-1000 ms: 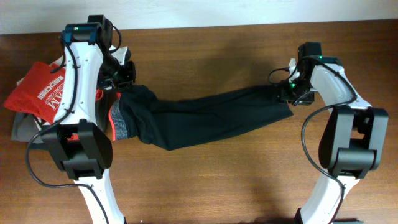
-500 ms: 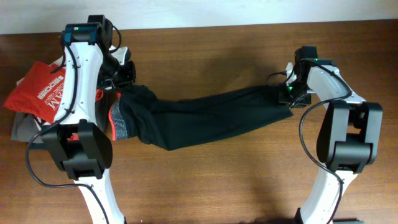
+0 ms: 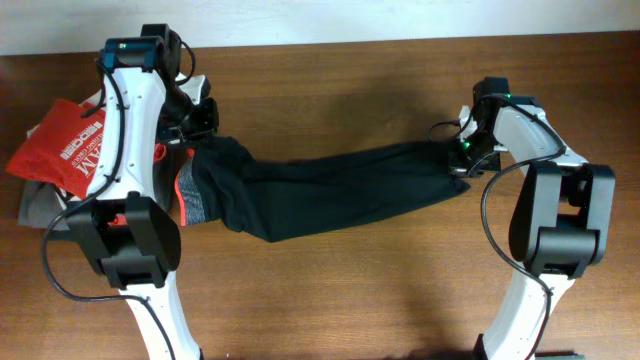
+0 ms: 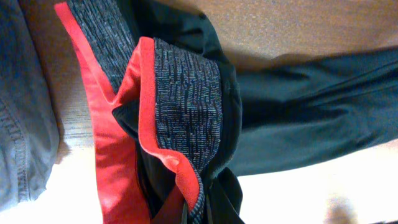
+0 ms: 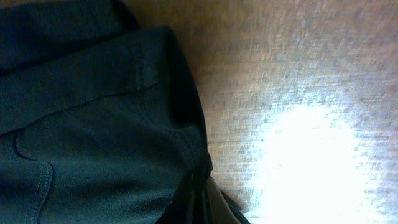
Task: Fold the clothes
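The right gripper has come down on the cuff of the leggings, its jaws pinched shut on the fabric.

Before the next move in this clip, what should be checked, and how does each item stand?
1. leggings stretched straight along the table: not ok, slack and bunched at the waistband end.
2. right claw on the leg ends, fabric gathered into it: ok.
3. left claw grip at the waistband: ok.
4. waistband lying flat: not ok, folded over, orange-red lining showing.
5. red T-shirt off the leggings: ok.
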Available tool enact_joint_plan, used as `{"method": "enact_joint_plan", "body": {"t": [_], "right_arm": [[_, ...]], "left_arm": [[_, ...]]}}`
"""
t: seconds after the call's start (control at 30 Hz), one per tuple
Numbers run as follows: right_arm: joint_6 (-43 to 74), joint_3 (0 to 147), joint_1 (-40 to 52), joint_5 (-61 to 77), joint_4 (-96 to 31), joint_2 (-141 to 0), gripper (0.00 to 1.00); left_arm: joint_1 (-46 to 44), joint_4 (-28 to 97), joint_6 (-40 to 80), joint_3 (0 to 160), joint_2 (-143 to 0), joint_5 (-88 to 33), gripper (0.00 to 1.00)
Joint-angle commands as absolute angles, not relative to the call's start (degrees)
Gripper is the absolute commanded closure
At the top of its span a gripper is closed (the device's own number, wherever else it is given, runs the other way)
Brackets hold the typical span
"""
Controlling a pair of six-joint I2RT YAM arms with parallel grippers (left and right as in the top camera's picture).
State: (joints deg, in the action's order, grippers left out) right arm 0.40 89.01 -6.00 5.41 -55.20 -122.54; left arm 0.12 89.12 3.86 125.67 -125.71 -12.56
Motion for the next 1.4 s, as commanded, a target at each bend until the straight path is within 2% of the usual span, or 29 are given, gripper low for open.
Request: {"method": "enact_joint_plan", "body": {"t": [0.0, 0.33, 0.63, 0.87, 1.0, 1.23, 1.37], "right_arm": [[0.8, 88.8, -6.5, 5.3, -56.1, -121.0, 0.96], [3.5, 90.0, -12.7, -0.6, -57.2, -112.5, 0.96], [3.5, 100.4, -25.2, 0.2, -61.6, -108.7, 0.96], [3.3, 108.2, -28.9, 4.3, -65.8, -108.7, 0.96], [3.3, 108.4, -28.9, 4.1, -68.6, -108.8, 0.96], [3.3, 108.1, -29.0, -1.1, -79.1, -108.8, 0.96], [3.5, 106.4, -28.9, -3.5, -82.0, -108.8, 0.95]], "left_arm": [[0.0, 88.5, 3.0, 125.5, -125.7, -12.2, 0.99], [0.0, 85.0, 3.0, 125.5, -125.7, -12.2, 1.00], [-0.2, 65.1, 3.0, 127.3, -125.6, -13.9, 0.99], [-0.2, 60.1, 3.0, 137.4, -125.6, -15.4, 0.99], [-0.4, 65.0, 3.0, 140.3, -125.6, -15.7, 0.99], [-2.3, 87.4, 3.0, 139.8, -125.7, -17.6, 0.98], [-4.5, 94.3, 2.9, 137.6, -125.7, -16.2, 0.99]]}}
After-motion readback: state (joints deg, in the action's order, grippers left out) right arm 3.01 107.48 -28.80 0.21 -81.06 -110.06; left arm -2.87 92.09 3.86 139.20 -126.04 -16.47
